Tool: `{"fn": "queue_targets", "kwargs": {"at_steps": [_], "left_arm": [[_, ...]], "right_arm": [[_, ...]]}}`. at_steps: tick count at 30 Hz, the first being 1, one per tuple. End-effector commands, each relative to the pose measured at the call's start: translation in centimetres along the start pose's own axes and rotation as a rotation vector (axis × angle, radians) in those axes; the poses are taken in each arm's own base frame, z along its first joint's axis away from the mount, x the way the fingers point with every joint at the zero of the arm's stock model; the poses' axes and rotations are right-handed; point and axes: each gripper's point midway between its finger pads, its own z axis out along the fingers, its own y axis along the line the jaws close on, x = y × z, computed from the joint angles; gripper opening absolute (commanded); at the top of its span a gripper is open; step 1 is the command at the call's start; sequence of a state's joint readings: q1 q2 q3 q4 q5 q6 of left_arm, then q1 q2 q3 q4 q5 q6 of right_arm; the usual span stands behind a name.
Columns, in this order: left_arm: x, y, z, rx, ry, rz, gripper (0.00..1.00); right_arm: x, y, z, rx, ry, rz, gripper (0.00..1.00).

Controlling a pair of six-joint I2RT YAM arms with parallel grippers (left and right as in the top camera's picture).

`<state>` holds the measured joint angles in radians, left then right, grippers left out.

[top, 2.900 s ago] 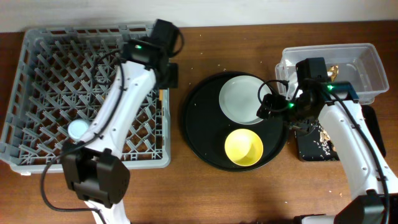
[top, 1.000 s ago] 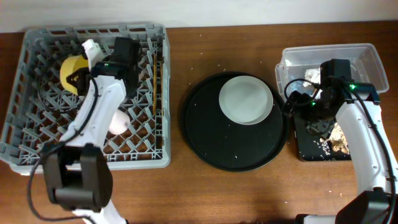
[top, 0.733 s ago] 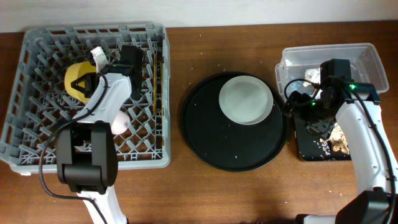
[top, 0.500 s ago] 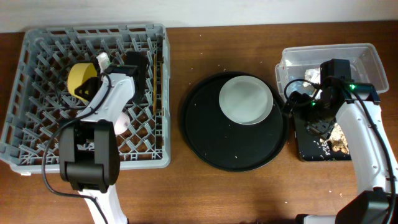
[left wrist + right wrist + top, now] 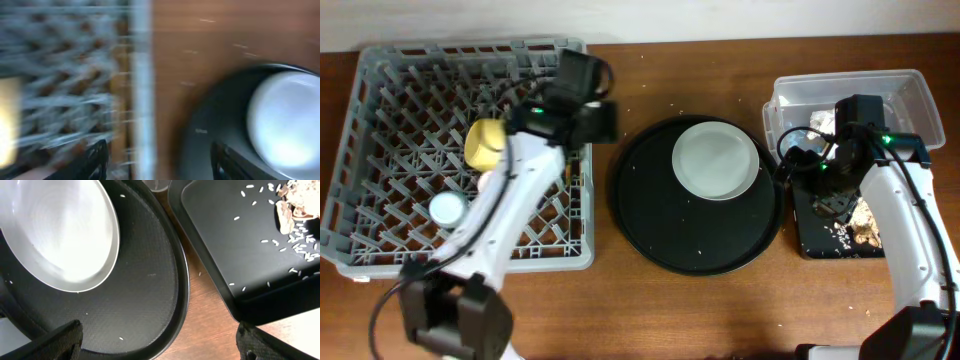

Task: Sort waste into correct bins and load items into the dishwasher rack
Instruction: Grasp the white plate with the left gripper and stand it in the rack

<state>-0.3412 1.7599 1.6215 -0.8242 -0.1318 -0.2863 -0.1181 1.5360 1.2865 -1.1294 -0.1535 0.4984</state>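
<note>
Plate [image 5: 715, 160] lies flat on round black tray [image 5: 650, 230], well apart from dishwasher rack [image 5: 380, 250]. Left gripper [image 5: 157, 150] is spread w/ nothing btwn its fingers, by rack's right edge; right gripper [image 5: 160, 335] also spread & empty, over tray rim. Risk: plate's flat & low-rimmed, so a pinch could slip off, and both arms reaching for it could clash.

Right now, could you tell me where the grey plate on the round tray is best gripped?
Probably its rim on the side nearest the rack, pinched from above with one finger inside. The plate lies flat, face up, off-centre on the black tray; bare tray floor on that side leaves room.
</note>
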Motion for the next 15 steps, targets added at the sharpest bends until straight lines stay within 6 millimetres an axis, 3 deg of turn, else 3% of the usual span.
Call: {"fn": "queue_targets", "kwargs": {"at_steps": [1, 2, 4, 7, 9, 10, 11, 14, 15], "left_arm": [[5.9, -11.6, 5.9, 0.318, 0.175, 0.167, 0.58], [7.6, -13.9, 7.6, 0.366, 0.208, 0.193, 0.58], [11.0, -16.0, 11.1, 0.372, 0.282, 0.201, 0.58], [14.9, -16.4, 14.9, 0.333, 0.383, 0.125, 0.57], [16.0, -16.1, 16.2, 0.319, 0.407, 0.123, 0.42], [16.3, -15.9, 16.4, 0.307, 0.415, 0.125, 0.27], [16.5, -15.1, 16.3, 0.273, 0.432, 0.125, 0.01], [13.8, -12.3, 15.2, 0.169, 0.427, 0.105, 0.00], [11.0, -10.6, 13.5, 0.120, 0.402, 0.085, 0.00]], "right_arm": [[-0.3, -0.2, -0.2, 0.011, -0.015, 0.004, 0.99], [-0.3, -0.1, -0.2, 0.010, -0.014, 0.004, 0.98], [-0.3, -0.1, -0.2, 0.010, -0.014, 0.004, 0.98], [-0.3, -0.1, -0.2, 0.010, -0.014, 0.004, 0.98], [-0.3, -0.1, -0.2, 0.010, -0.014, 0.004, 0.99], [-0.3, -0.2, -0.2, 0.011, -0.014, 0.004, 0.99], [-0.3, -0.2, -0.2, 0.011, -0.014, 0.004, 0.98], [-0.2, -0.2, -0.2, 0.012, -0.011, 0.004, 0.98], [-0.2, -0.2, -0.2, 0.012, -0.011, 0.004, 0.98]]}}
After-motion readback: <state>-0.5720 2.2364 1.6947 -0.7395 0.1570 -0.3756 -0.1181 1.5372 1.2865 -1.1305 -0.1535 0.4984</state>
